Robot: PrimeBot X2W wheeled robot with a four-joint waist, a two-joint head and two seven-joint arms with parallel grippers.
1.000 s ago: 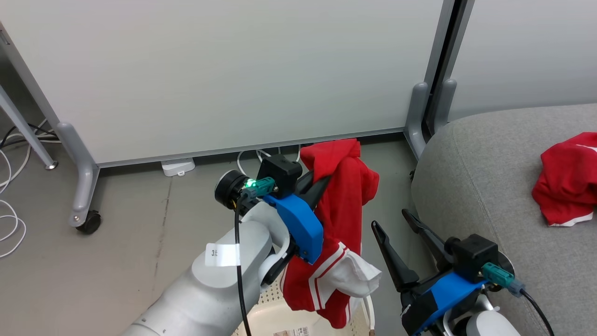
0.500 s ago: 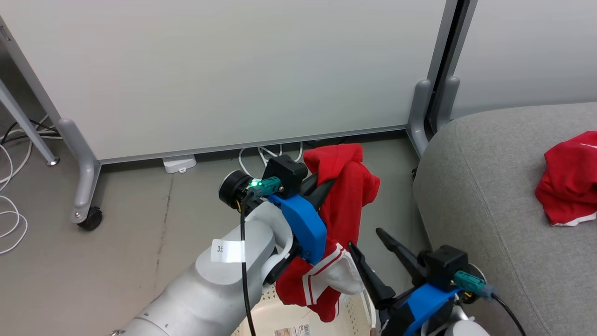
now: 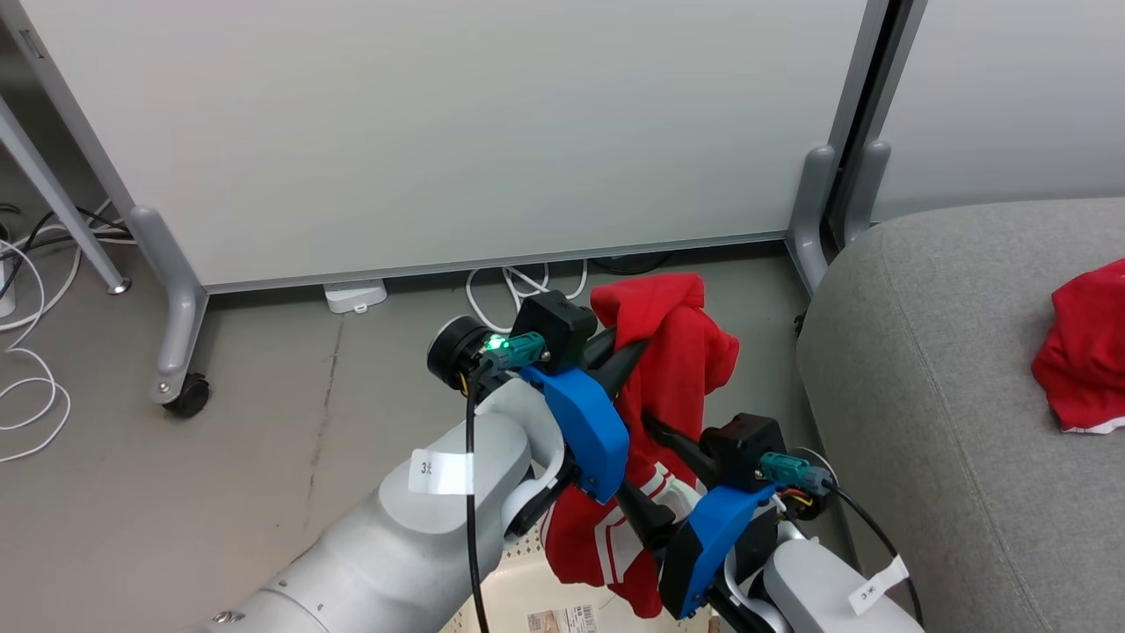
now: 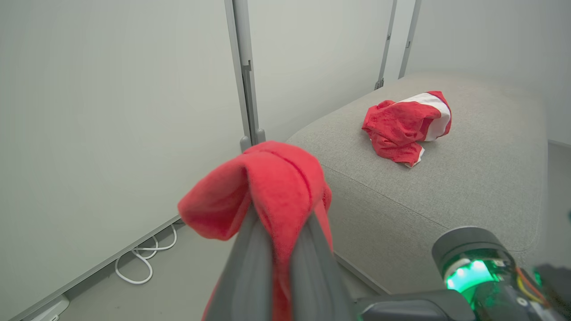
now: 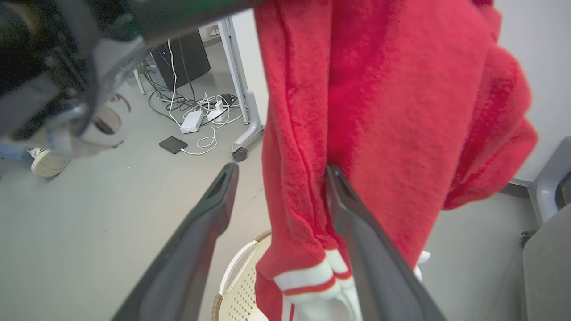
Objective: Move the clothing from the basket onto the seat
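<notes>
My left gripper point(image 3: 631, 353) point(image 4: 279, 223) is shut on a red garment of the clothing point(image 3: 685, 369) point(image 4: 267, 178) point(image 5: 392, 111), which hangs down over the basket point(image 3: 514, 585) point(image 5: 241, 285). White stripes and trim show at its lower end. My right gripper point(image 3: 637, 457) point(image 5: 281, 169) stands open, its two fingers either side of a fold of the hanging cloth. A second red garment point(image 3: 1085, 352) point(image 4: 401, 129) lies crumpled on the grey seat point(image 3: 949, 396) point(image 4: 446, 178) to the right.
White partition panels point(image 3: 483, 132) on grey legs with a caster point(image 3: 185, 396) stand behind. Loose white cables point(image 3: 518, 286) and a power strip point(image 3: 356, 296) lie on the floor. A person's shoe point(image 5: 44, 162) is on the floor at the left of the right wrist view.
My right gripper has swung left from beside the seat to the hanging garment and now straddles it. The left gripper holds as before. The camera has shifted slightly.
</notes>
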